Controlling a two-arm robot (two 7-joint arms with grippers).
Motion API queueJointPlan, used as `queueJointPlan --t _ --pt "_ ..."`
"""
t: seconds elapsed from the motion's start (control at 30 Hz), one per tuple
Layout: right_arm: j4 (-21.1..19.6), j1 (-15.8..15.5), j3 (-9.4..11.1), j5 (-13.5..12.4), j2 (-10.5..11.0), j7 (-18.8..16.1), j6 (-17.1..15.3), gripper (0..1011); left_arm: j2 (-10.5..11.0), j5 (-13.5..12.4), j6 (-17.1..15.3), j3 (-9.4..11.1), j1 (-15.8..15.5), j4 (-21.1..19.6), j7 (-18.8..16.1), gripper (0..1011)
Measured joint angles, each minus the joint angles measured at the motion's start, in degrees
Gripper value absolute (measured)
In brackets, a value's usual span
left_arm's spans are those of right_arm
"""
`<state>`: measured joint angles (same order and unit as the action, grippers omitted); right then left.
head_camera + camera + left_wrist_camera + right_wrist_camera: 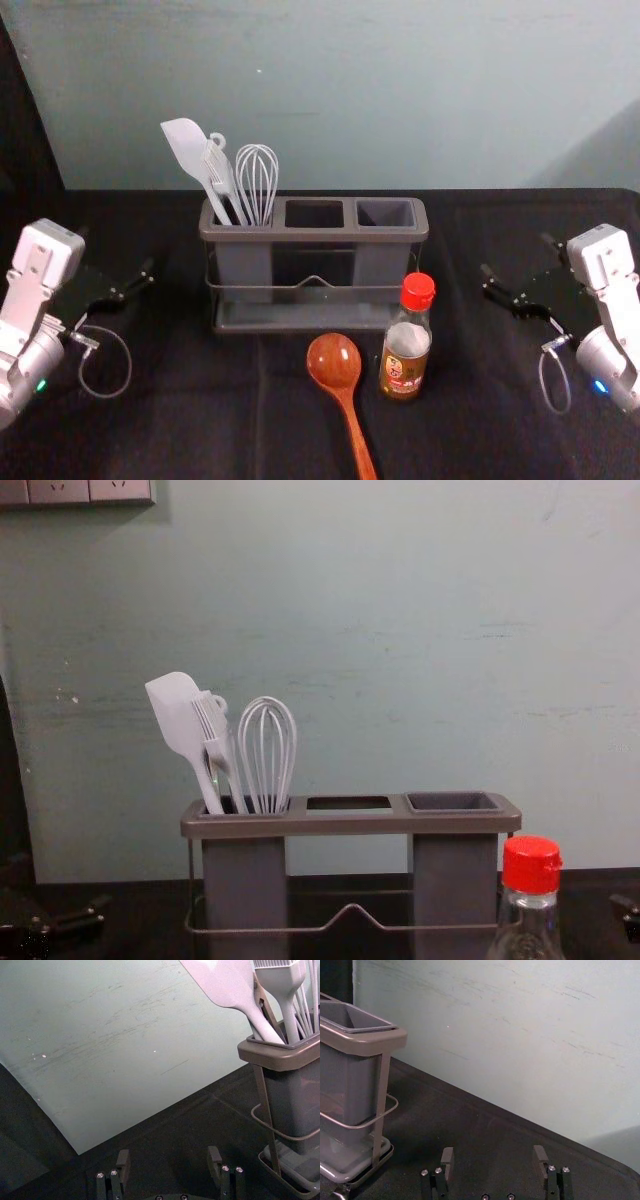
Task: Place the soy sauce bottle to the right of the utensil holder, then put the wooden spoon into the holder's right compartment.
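Because the wooden spoon (334,362) lies closest to me, bowl toward the holder and handle running back my way, I have to mind it while I go for the bottle. Just to its right and a little beyond, the soy sauce bottle (403,375) stands upright on the dark cloth (280,430), its long axis vertical, in front of the holder's right end.

What I judge decides the coming move is where that bottle lies from my right gripper (493,1149): to its left and back toward the body, since the gripper hangs out at the right, reaching farther forward than the bottle. It is the nearer of my two; its fingers are spread, with nothing between them. I'd draw it back and inward, then close across the bottle's upright sides. Swinging in too far could knock the spoon. My left gripper (168,1150) is parked out on the left, also open and holding nothing.

Farther off is the utensil holder (320,237). The bottle needs to shift rightward, clear of its right end. Its right compartment (385,213) is empty, ready for the spoon afterward, while the spatula (190,150) and whisk (257,180) fill the left one.
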<state>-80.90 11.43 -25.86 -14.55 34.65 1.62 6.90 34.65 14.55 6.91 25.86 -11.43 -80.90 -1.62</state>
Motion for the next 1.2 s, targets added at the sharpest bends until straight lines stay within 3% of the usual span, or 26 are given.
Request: queueJointPlan --t 1.2 --pt "-1.0 -0.8 0.4 0.3 0.3 0.1 -0.3 1003 0.0 0.0 0.0 0.0 0.0 0.0 0.0 1011"
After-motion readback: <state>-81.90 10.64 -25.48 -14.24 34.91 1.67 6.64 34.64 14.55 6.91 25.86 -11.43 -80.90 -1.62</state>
